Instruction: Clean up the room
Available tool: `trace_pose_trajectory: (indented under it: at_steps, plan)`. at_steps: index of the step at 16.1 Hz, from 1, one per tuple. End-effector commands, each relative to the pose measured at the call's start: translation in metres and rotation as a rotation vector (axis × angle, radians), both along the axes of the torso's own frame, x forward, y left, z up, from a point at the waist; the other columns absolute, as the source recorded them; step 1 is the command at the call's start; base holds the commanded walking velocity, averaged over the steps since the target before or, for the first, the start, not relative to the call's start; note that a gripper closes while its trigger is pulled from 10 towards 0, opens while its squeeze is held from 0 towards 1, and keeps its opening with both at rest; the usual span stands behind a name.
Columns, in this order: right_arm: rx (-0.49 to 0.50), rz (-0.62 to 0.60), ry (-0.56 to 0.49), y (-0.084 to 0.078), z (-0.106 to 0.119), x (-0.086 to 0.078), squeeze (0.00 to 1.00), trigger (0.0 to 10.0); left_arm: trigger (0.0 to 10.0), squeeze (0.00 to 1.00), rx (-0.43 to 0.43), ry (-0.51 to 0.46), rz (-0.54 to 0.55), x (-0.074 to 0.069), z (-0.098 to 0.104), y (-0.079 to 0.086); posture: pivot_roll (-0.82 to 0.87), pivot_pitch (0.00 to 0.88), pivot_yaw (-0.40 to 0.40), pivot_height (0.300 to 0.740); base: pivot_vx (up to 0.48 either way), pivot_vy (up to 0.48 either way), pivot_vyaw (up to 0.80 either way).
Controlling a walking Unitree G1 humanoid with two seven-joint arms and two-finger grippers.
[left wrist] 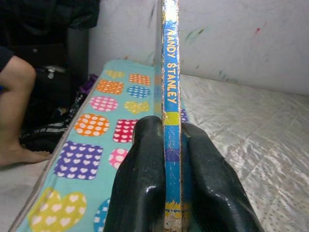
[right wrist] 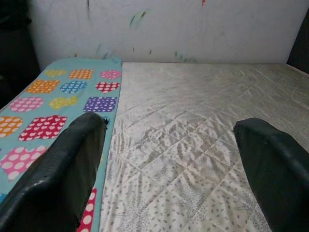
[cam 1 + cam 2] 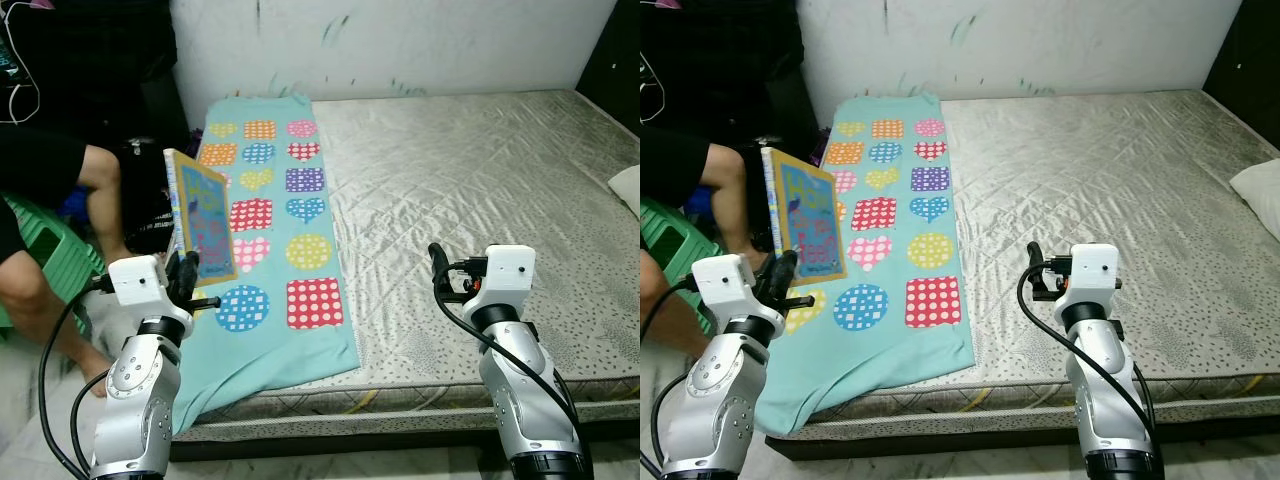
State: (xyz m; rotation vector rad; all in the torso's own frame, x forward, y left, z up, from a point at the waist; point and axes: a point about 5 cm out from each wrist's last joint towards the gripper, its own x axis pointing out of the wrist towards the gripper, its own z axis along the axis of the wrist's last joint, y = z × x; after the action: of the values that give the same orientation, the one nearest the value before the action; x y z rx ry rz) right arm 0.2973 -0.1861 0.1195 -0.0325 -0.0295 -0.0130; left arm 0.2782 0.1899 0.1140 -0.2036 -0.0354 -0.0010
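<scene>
Left claw (image 3: 188,272) clenched on a thin book (image 3: 203,217), held upright above the blanket's (image 3: 270,215) edge on the bed (image 3: 470,180). Book looks stiff, light, flat; pinched low at the spine, it may pivot. Right claw (image 3: 1035,268) released, spread over the mattress. Person's leg (image 3: 100,190) near.

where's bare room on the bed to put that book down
The widest free patch is the grey quilted mattress, running from the teal blanket's right edge to the pillow at the far right. The blanket is flat and bare too. The left gripper holds the book upright over the blanket's left edge, beside a seated person's leg.
</scene>
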Motion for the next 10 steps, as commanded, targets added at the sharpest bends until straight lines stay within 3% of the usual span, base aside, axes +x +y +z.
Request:
trace_pose_trajectory:
  at_steps: [1,10]
  plan:
    - [0.001,0.006,-0.011,0.0009,0.0024,0.002,0.0,10.0,10.0,0.0,-0.005,-0.041,-0.011,0.0032,0.009,0.0001,-0.08,0.0,0.035,0.74,0.0,0.0,0.0]
    - [-0.004,0.013,-0.011,0.0,0.0028,0.0031,0.0,10.0,10.0,0.0,-0.015,-0.033,-0.008,0.0034,0.0087,-0.0027,-0.09,0.0,0.035,0.74,0.0,-0.027,0.0]
